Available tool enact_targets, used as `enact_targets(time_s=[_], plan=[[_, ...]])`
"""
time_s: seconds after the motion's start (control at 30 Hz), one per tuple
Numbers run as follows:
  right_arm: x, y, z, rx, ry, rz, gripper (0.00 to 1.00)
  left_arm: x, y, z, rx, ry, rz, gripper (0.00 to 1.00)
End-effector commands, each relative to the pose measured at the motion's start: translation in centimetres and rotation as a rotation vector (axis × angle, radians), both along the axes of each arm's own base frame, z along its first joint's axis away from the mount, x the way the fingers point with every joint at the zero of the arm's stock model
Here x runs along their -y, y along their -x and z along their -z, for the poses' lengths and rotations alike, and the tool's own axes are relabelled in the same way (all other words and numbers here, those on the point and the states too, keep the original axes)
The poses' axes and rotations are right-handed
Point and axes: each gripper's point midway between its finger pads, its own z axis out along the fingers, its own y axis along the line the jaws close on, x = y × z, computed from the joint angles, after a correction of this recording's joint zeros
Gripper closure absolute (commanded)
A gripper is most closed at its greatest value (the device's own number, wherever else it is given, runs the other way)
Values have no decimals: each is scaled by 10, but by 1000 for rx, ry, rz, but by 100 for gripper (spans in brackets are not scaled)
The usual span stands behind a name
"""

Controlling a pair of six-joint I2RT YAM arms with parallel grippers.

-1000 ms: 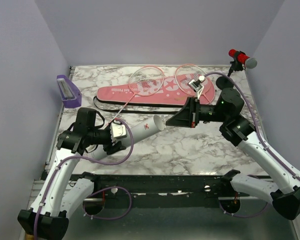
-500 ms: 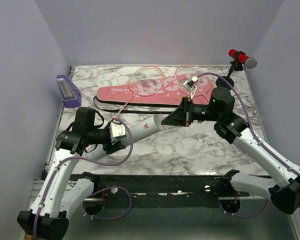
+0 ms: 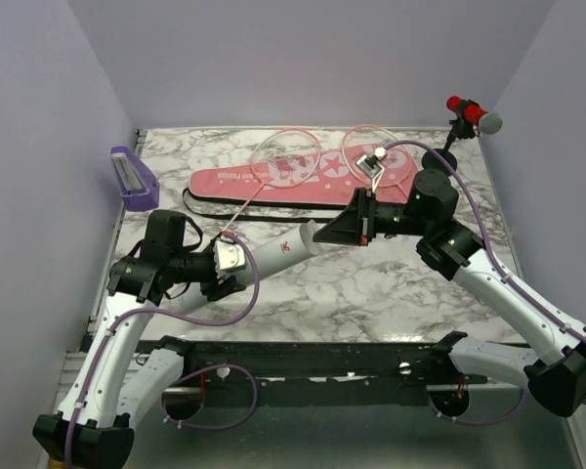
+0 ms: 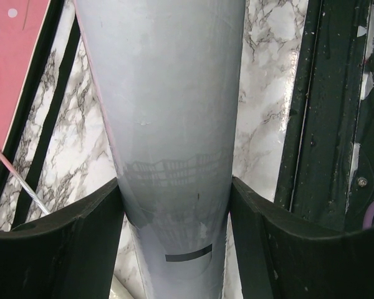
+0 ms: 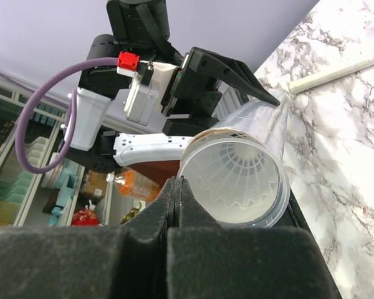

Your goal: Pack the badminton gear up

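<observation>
My left gripper (image 3: 239, 264) is shut on the long white tube (image 3: 278, 252) and holds it tilted up off the table, mouth to the right. In the left wrist view the tube (image 4: 168, 112) fills the gap between my fingers. My right gripper (image 3: 319, 234) is shut, with its tip at the tube's mouth. The right wrist view shows the white shuttlecock (image 5: 240, 168) inside the open tube (image 5: 271, 124), beside my closed right gripper (image 5: 176, 182). Two pink-framed rackets (image 3: 286, 159) (image 3: 363, 147) lie on the pink-and-black bag (image 3: 273, 186) at the back.
A purple box (image 3: 132, 179) stands at the back left. A red-and-grey microphone (image 3: 474, 114) on a black stand is at the back right. A white racket handle (image 5: 336, 71) lies on the marble table (image 3: 352, 283). Walls close in on three sides.
My right gripper has moved left, up to the tube's mouth. My left arm and the tube have hardly moved.
</observation>
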Motion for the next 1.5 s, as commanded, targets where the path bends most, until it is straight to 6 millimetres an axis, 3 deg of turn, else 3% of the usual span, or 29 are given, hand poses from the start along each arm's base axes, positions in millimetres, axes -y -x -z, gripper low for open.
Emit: enact_targets(time_s=[0.0,0.17,0.33,0.97,1.3,1.4,1.47], plan=[[0,9,-17,28,-47,-26,100,5,5,-9,33,35,37,31],[0,11,-14,18,-64,-29,100,5,5,-9,32,36,36,31],[1,14,-23,39,-87,-39,100,5,5,-9,34,35,34,30],[-2,6,9,-9,-32,-4,100,5,7,-10,35,38,34,31],[-6,6,7,-5,-57,-13,100,5,7,-10,36,38,36,31],[-6,5,8,-16,-62,-15,90,5,7,-10,39,39,38,31],[-7,6,9,-20,-64,-16,89,5,7,-10,38,38,37,31]])
